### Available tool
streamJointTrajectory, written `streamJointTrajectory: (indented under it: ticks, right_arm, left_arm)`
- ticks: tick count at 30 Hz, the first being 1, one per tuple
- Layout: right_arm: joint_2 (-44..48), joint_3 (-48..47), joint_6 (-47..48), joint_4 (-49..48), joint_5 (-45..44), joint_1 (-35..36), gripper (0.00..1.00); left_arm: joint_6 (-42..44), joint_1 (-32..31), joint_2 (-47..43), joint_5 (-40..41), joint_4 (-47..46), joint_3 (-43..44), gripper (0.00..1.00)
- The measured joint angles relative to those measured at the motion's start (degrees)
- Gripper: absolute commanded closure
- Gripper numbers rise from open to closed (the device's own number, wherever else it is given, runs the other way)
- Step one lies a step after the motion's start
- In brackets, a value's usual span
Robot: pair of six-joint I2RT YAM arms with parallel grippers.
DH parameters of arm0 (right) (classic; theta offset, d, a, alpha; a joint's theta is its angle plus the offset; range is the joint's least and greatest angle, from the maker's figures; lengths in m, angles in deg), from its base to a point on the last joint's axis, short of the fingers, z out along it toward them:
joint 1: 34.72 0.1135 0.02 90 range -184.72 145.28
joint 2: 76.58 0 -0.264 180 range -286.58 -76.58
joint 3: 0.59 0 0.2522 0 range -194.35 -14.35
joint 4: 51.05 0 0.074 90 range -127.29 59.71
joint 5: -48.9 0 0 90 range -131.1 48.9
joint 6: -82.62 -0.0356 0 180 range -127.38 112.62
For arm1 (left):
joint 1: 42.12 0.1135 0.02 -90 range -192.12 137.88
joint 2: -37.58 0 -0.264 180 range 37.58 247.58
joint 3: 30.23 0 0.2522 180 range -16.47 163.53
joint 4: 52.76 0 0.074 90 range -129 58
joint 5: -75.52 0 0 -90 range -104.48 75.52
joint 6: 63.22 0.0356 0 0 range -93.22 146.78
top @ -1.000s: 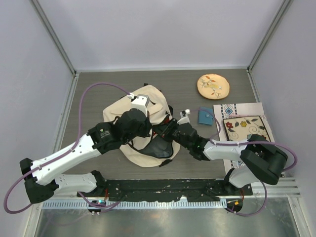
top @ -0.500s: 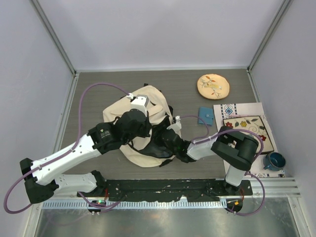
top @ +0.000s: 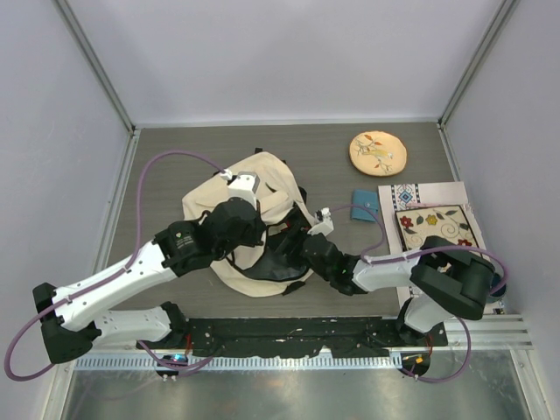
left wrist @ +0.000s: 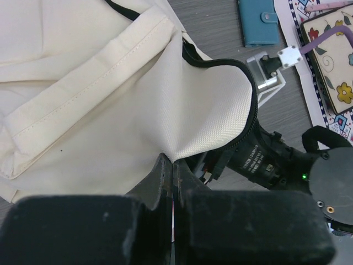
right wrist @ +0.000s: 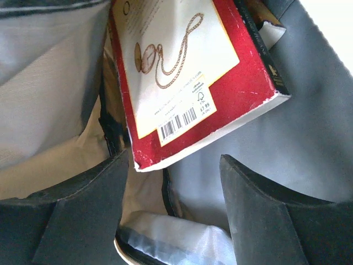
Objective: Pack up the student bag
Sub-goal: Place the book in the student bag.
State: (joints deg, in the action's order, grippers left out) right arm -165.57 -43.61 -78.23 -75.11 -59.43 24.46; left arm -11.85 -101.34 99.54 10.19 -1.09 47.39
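**Right wrist view: book lies loose in the bag, jaws apart**

The right gripper (right wrist: 175,165) is inside the bag (right wrist: 309,127), its two fingers spread wide with nothing clamped between them. A red book (right wrist: 176,66) with a barcode lies against the grey lining just beyond the tips. Its near corner comes close to one finger, and whether they touch is unclear. The book's far end is cut off by the top of the frame.

Seen from the left wrist, the left gripper (left wrist: 172,171) is clenched on a fold of the cream cloth at the rim of the mouth, holding it up like a tent. Its fingers are dark and blurred this close. The right arm (left wrist: 265,160) goes in under that raised edge.

From above, the bag lies left of centre on the table (top: 175,166), partly covered by both arms. The right gripper is hidden in the dark opening. A teal case (top: 365,206) lies just right of the bag, beside a patterned mat (top: 433,223) whose near part is hidden by the right arm. A round disc (top: 378,152) sits farther back.
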Motion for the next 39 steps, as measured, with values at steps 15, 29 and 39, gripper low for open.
streamJointTrajectory:
  ticks: [15, 29, 39]
  right_arm:
    - [-4.5, -3.8, 2.3, 2.0, 2.4, -2.1, 0.69]
    - [-15.0, -16.2, 2.4, -2.3, 8.0, -4.6, 0.90]
    - [-14.7, -12.0, 0.2, -9.6, 9.7, -4.5, 0.35]
  left_arm:
    - [-0.2, 0.1, 0.0, -0.1, -0.7, -0.2, 1.00]
    - [-0.4, 0.4, 0.1, -0.2, -1.3, -0.2, 1.00]
    - [-0.6, 0.4, 0.5, -0.2, -1.4, -0.2, 1.00]
